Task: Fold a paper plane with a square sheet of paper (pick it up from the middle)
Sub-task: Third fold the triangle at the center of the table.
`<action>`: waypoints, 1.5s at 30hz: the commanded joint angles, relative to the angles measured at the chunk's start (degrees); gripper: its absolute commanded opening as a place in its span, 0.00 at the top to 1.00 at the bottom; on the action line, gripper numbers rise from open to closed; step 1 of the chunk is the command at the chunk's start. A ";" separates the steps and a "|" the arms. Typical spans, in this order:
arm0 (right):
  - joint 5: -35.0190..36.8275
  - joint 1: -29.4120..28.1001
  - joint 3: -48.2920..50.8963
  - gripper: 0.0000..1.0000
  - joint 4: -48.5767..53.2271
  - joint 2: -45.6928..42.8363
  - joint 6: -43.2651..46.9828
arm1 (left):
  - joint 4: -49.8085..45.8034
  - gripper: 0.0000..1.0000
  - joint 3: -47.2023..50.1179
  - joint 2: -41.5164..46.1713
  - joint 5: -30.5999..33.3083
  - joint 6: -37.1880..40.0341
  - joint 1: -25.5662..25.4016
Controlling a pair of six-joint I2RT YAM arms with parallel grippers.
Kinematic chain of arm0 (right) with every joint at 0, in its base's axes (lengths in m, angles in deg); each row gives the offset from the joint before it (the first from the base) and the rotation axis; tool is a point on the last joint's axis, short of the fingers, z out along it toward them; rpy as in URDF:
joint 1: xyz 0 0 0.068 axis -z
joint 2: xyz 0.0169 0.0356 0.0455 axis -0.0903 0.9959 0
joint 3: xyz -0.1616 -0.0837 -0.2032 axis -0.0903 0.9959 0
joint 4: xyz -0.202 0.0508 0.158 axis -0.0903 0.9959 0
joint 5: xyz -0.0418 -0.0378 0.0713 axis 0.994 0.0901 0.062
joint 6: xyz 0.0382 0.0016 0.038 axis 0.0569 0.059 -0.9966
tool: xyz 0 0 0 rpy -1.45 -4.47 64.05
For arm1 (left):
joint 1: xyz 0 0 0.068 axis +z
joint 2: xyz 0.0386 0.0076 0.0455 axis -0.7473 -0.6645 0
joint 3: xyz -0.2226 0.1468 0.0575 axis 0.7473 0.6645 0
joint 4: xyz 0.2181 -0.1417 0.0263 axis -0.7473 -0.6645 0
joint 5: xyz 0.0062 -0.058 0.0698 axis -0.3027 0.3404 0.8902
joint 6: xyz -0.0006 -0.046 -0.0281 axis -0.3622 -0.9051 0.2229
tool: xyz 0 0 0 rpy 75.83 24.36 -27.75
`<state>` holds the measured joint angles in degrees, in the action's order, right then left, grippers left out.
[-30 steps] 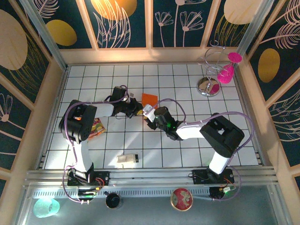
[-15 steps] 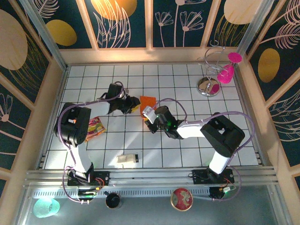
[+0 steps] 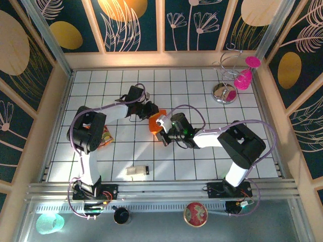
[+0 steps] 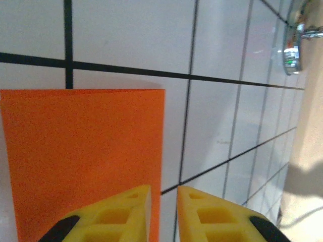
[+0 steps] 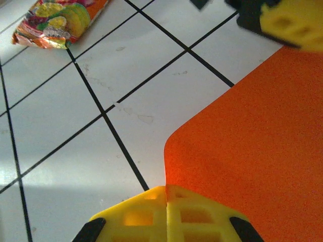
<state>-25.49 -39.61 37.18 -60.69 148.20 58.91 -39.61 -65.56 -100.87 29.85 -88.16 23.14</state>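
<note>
Though white, table (image 3: 194, 162) amid floral walls (image 3: 136, 25)

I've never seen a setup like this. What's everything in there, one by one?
orange paper sheet: 1, orange, table centre, between the arms
crinkled wrapper: 1, multicoloured, left of the sheet
small block: 1, beige, near edge of the tiles
wire stand: 1, silver, far right corner
pink cups: 2, pink, on the stand
cup: 1, teal, front shelf, left
round cap: 1, black, front shelf
round dish: 1, red, front shelf
left arm: 1, black and white, yellow jaws slightly apart at the sheet
right arm: 1, same colours, yellow jaws shut on the sheet's edge
</note>
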 commanded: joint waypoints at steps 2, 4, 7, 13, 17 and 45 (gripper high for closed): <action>-2.04 0.88 0.18 1.00 -1.15 -0.24 -3.87 | -5.02 0.82 -3.63 -3.87 1.86 2.92 -0.35; -1.95 1.24 0.04 1.00 -1.23 0.29 -4.69 | -6.48 0.83 -4.71 -5.27 2.94 3.59 -0.48; -0.82 1.55 -0.24 1.00 -1.11 0.77 -5.84 | -8.68 0.83 -5.98 -6.92 4.15 4.86 -0.77; 3.22 2.16 -2.47 1.00 2.14 1.86 -8.10 | -10.53 0.85 -6.27 -8.65 5.21 6.30 -0.89; 6.42 2.60 -4.38 1.00 4.73 2.84 -9.38 | -10.80 0.85 -6.27 -9.25 4.98 6.70 -0.85; 14.09 3.15 -6.18 1.00 7.52 5.11 -11.81 | -10.74 0.86 -6.84 -9.42 4.15 6.98 -0.89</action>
<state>-12.44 -36.84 32.46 -53.76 151.99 47.80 -47.74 -72.12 -108.04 33.76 -81.61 22.51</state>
